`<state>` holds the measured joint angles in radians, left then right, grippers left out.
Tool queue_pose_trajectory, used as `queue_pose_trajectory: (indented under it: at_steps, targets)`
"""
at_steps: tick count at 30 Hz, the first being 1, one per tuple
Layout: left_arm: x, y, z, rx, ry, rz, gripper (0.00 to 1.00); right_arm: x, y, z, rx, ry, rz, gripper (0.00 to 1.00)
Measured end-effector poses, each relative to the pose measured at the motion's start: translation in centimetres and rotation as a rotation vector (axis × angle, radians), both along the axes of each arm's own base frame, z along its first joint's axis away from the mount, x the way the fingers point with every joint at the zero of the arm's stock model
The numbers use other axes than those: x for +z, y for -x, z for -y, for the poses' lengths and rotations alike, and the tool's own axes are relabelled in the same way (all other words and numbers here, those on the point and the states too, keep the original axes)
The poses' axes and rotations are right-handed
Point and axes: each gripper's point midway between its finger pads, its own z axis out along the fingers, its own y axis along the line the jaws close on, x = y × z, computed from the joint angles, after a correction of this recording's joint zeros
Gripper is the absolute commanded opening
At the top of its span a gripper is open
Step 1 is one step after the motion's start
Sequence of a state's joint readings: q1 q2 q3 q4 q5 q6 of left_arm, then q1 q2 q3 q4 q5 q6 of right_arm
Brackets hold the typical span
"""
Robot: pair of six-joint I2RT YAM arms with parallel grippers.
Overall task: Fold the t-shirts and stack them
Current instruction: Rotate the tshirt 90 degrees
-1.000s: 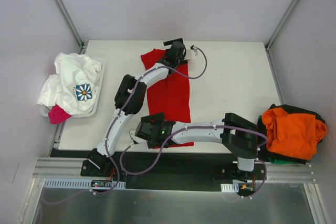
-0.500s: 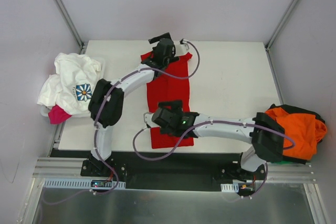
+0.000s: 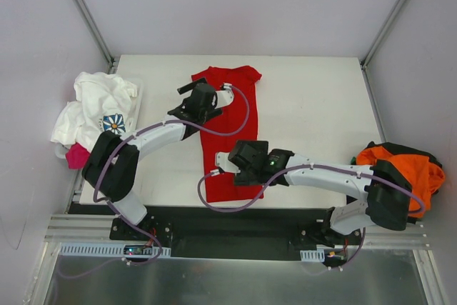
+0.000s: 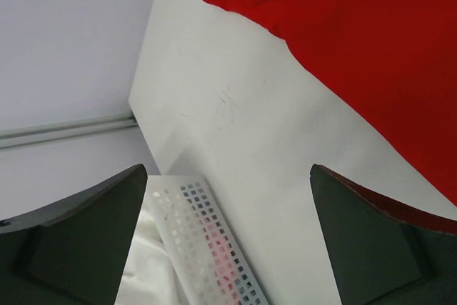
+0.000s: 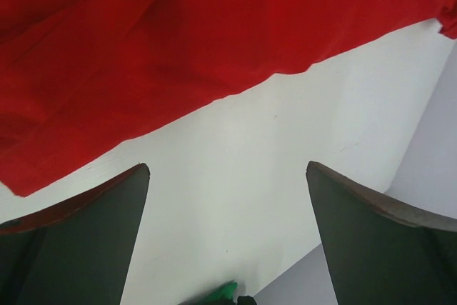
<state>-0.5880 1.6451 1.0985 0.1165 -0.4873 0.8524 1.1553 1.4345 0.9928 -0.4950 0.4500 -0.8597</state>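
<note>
T-shirt in plain red [image 3: 230, 125] lies on the white table [image 3: 314, 105] as a long narrow strip, running from the far edge toward the near edge at mid-table. Its collar and short sleeves are at the far end. The cloth lies mostly flat, with soft creases.

Left gripper [image 3: 190, 99] is raised over the table just beside the left edge of the red t-shirt, toward its far half. In the left wrist view the left gripper [image 4: 228, 237] has its jaws spread wide with nothing between them. Bare table and the edge of a white basket show in the gap, and the red cloth [image 4: 371, 55] crosses the upper right corner of that view.

Right gripper [image 3: 241, 156] is over the near half of the red t-shirt, close to its right edge. In the right wrist view the right gripper [image 5: 228, 237] is likewise spread wide and holds nothing. The red cloth [image 5: 186, 41] fills the upper part of that view, and white table shows below its edge.

Off the left side of the table, a white t-shirt with a blue flower print [image 3: 100, 108] lies bunched in a white perforated basket [image 4: 207, 244]. A pink t-shirt [image 3: 77, 156] pokes out at the near side of that heap.

Off the right side of the table, an orange t-shirt [image 3: 396, 176] lies crumpled on top of dark and green cloth [image 3: 400, 149]. A small scrap of green [image 5: 224, 292] also shows at the bottom edge of the right wrist view.
</note>
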Motion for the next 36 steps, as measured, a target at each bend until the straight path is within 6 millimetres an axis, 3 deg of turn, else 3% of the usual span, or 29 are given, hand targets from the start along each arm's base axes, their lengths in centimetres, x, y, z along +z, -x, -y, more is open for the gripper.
queue_pose_trajectory:
  at_steps: [3, 7, 26, 36]
  targets:
    - [-1.8, 0.9, -0.5, 0.011, -0.006, -0.039, 0.99, -1.5, 0.8, 0.7, 0.011, 0.022, -0.041, 0.96]
    - [-2.6, 1.6, -0.9, 0.022, 0.001, -0.056, 0.99, -2.5, 1.6, 0.8, 0.024, 0.022, -0.084, 0.96]
    - [-3.7, 2.2, -2.4, 0.052, 0.004, -0.077, 0.99, -5.3, 4.0, -1.3, 0.091, 0.035, -0.178, 0.96]
    - [-4.4, 2.0, -4.3, 0.09, 0.003, -0.09, 0.99, -4.7, 4.3, -4.0, 0.133, 0.023, -0.17, 0.96]
